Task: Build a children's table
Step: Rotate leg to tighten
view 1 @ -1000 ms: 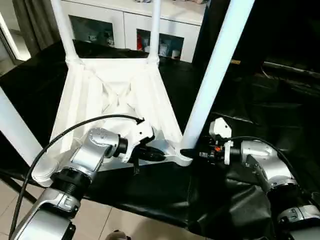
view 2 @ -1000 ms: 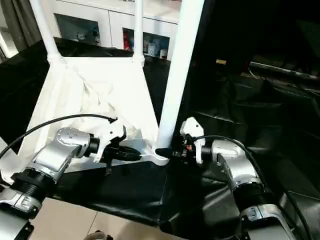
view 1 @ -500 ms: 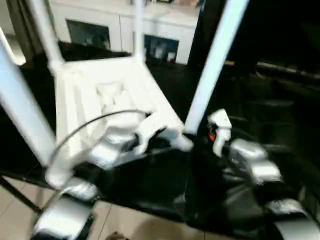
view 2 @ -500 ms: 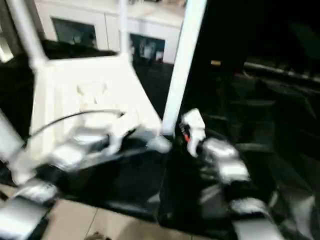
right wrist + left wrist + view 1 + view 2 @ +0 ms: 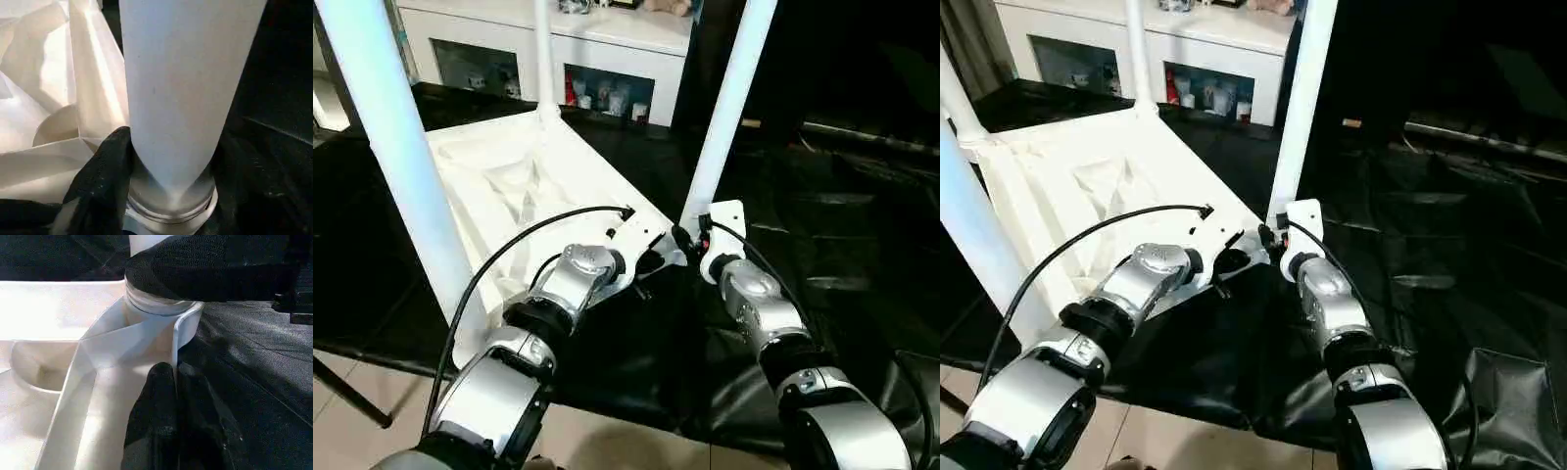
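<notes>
The children's table lies upside down, its ribbed white top (image 5: 538, 186) on black cloth and its legs standing up. The near-right leg (image 5: 724, 108) rises from its corner socket (image 5: 156, 303). My right gripper (image 5: 690, 235) is shut around the base of that leg (image 5: 171, 98), one black finger (image 5: 102, 181) against its side. My left gripper (image 5: 656, 262) sits just left of the same corner, its fingers (image 5: 154, 421) shut on the top's thin rim (image 5: 174, 342). Another leg (image 5: 401, 157) stands near left, and a third (image 5: 544, 59) at the far corner.
A white cabinet with glass doors (image 5: 607, 59) stands behind the work surface. Black cloth (image 5: 822, 196) covers the surface to the right. A black cable (image 5: 509, 255) loops over my left forearm. Tiled floor (image 5: 352, 392) shows past the front edge.
The whole picture has shifted and come out of a blur, so the camera has moved. Both grippers are still at the same near-right corner, the right one at the leg's base.
</notes>
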Motion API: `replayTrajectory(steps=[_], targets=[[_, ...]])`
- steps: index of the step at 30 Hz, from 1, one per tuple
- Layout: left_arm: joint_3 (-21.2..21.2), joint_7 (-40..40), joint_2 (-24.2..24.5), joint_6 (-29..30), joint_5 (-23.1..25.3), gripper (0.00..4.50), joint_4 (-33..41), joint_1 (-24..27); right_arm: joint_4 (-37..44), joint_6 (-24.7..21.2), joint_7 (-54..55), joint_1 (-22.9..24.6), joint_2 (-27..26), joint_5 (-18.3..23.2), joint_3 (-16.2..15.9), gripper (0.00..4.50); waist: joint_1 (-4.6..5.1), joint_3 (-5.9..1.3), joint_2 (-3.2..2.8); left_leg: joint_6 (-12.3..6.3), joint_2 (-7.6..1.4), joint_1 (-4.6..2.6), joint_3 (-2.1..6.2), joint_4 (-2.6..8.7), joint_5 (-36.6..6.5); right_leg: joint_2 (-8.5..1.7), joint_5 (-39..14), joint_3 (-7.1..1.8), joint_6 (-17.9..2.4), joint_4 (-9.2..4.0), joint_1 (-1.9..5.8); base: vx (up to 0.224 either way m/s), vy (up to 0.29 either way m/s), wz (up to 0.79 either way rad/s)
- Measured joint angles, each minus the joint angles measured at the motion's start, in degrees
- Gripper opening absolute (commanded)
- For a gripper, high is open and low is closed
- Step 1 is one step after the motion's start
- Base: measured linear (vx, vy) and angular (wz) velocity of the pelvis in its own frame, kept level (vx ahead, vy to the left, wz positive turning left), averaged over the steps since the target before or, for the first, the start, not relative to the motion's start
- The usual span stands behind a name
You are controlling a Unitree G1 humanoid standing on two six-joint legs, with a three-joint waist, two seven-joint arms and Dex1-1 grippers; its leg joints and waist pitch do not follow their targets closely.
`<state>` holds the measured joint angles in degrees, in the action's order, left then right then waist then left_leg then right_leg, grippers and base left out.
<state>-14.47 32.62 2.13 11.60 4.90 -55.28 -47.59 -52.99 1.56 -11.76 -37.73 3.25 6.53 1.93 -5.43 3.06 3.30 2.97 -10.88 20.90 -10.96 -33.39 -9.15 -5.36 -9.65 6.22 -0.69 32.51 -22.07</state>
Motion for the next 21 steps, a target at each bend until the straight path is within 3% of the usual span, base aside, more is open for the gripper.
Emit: replayTrajectory(steps=[3,7,17,21], targets=[[0.06,-0.48,0.2,-0.69,0.28,0.0,-0.51,-0.36,0.04,0.26,-2.24,0.11,0.26,0.67,0.25,3.14,0.22,0.06,-0.04,0.0,-0.01,0.08,0.0,0.06,0.0,0.0,0.0,0.03,0.0,0.0,-0.12,0.0,0.0,0.0],[0.06,-0.35,0.35,-1.5,0.46,0.0,-0.76,-0.46,1.45,0.21,-7.25,1.14,2.01,1.99,0.4,3.23,0.2,0.06,-0.03,0.0,-0.01,0.08,-0.01,0.19,0.0,0.0,0.02,0.03,-0.03,0.03,-0.16,0.0,0.0,0.0],[-0.43,4.84,2.4,-5.01,0.44,0.0,-0.67,-0.38,17.48,-3.63,-31.38,11.52,15.5,7.28,-1.13,3.23,-1.02,0.04,-0.09,0.0,-0.08,0.0,-0.16,0.52,0.01,0.07,0.54,-0.15,0.08,0.65,-0.48,0.0,0.0,0.0],[-0.72,10.52,5.24,-8.82,0.37,0.0,-0.22,0.51,20.26,-4.28,-33.58,14.57,20.57,8.77,2.05,3.23,-1.17,-0.04,-0.53,0.0,-0.1,0.12,-0.22,0.74,0.02,0.1,0.6,-0.12,-0.01,0.67,-0.72,0.0,0.0,0.0]])
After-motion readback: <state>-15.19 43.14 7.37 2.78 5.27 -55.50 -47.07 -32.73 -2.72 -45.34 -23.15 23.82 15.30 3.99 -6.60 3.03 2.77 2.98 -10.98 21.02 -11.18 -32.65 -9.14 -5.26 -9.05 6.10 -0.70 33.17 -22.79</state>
